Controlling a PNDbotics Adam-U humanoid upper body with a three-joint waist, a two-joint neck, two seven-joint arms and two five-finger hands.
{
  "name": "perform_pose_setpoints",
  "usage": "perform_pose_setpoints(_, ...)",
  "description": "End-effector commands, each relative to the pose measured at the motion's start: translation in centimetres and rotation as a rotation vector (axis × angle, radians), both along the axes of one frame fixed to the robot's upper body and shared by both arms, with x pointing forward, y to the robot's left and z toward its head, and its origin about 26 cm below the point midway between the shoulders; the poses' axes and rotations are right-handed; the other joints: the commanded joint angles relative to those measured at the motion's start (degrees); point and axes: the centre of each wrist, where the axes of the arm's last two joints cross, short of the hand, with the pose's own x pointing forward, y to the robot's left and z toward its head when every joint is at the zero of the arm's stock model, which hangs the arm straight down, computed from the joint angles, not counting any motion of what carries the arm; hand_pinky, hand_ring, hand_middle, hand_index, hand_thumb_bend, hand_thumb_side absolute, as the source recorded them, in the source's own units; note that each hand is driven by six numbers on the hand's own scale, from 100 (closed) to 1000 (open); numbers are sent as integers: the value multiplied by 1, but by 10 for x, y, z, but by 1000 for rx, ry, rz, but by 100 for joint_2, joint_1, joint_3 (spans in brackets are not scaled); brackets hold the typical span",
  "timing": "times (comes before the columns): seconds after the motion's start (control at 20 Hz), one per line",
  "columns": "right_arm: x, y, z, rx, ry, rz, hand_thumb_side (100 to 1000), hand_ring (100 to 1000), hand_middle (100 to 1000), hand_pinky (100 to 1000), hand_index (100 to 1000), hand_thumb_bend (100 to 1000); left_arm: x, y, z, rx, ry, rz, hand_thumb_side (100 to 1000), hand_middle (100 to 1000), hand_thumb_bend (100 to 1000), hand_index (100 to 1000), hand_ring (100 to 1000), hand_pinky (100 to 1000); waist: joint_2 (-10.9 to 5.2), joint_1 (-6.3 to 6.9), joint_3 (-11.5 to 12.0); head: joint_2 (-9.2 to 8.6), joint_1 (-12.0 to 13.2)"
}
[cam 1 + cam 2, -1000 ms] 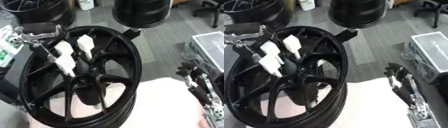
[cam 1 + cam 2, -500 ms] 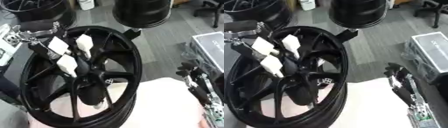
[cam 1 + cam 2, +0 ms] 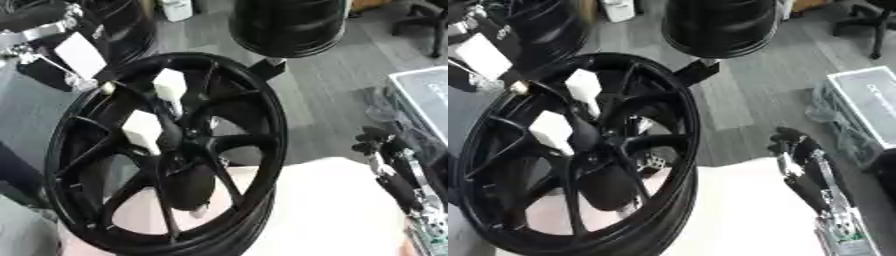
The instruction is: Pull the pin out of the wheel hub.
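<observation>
Floor: grey floor (image 3: 324, 95) all around, and a white table top (image 3: 341, 210) low down in front of me.
Left hand: my left hand (image 3: 83, 55) comes in from the top left. I see a white block held in its fingers (image 3: 143, 131). The fingers look fairly straight and are up by the rim of the wheel.
Small pale thing: a little round tan bit (image 3: 518, 87) sits by the rim near my left hand. I cannot tell if it is the pin.
Wheel hub: the big black wheel hub (image 3: 262, 125) stands tilted at the left, its low edge at the white table top. Its spokes meet at a dark middle.
Other wheel: another black wheel (image 3: 289, 25) is behind it, farther back on the floor.
Right hand: my right hand (image 3: 794, 147) is low at the right, beside the table top, well apart from the wheel hub. Its dark fingers point up and look loose. It holds nothing.
Box: a grey box (image 3: 868, 95) is at the far right.
Writing: there are white marks on the box, but I cannot read them.
</observation>
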Motion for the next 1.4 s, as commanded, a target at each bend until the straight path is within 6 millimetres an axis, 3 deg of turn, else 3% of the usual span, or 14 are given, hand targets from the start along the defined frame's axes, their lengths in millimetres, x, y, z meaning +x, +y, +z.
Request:
perform_pose_setpoints(0.05,-1,-7,4,-14,-13,-21,524,664,668,763,803,100,-25,33,41,327,-111,-231,100,367,249,509,588,755,-143,-18,64,-11,-58)
perform_pose_setpoints(0.2,-4,-11,2,-15,-8,-39,523,664,668,763,803,100,-49,61,48,277,-90,-181,100,380,263,521,590,755,-186,-34,169,71,-50)
perform_pose_setpoints(0.3,-6,-13,1,-16,-5,-51,522,664,668,764,803,100,-64,80,40,248,-49,-137,100,392,252,535,591,750,-200,-54,233,112,-54)
perform_pose_setpoints(0.5,-9,-15,-2,-15,-1,-70,520,664,668,764,803,100,-79,125,-10,216,129,38,100,429,260,573,599,742,-196,-114,326,172,-61)
perform_pose_setpoints(0.55,-9,-15,-2,-14,-1,-72,517,664,668,764,803,100,-81,136,-26,223,183,95,100,444,427,589,603,740,-188,-133,334,178,-64)
perform_pose_setpoints(0.6,-9,-15,-2,-14,-2,-74,519,664,668,764,803,100,-81,146,-41,234,229,149,100,453,270,598,607,739,-181,-151,338,184,-66)
perform_pose_setpoints(0.65,-10,-15,-2,-13,-3,-75,518,664,668,764,803,100,-82,155,-55,244,270,198,100,473,290,620,612,738,-173,-169,340,189,-68)
perform_pose_setpoints(0.7,-10,-15,-2,-12,-4,-76,517,664,668,764,803,100,-81,165,-71,244,310,258,180,542,392,683,623,732,-159,-190,342,186,-68)
perform_pose_setpoints(0.8,-10,-14,-2,-9,-5,-77,517,664,668,764,803,100,-78,180,-98,203,337,376,322,625,499,754,660,735,-126,-225,337,172,-59)
perform_pose_setpoints(0.9,-10,-12,-1,-7,-5,-74,516,664,668,764,804,100,-74,185,-120,145,317,465,529,757,654,870,732,753,-94,-253,321,169,-44)
perform_pose_setpoints(1.05,-10,-10,-1,-3,-8,-68,517,664,668,764,804,100,-71,186,-144,61,258,558,606,806,689,905,759,764,-60,-280,295,180,-15)
perform_pose_setpoints(1.25,-9,-10,-1,3,-9,-72,519,664,668,764,804,100,-74,175,-156,-103,150,570,622,764,572,886,738,747,-48,-275,302,209,-1)
perform_pose_setpoints(1.4,-8,-9,-1,5,-8,-72,519,664,668,764,804,100,-84,150,-157,-306,91,495,657,732,487,871,714,735,-48,-269,339,223,-18)
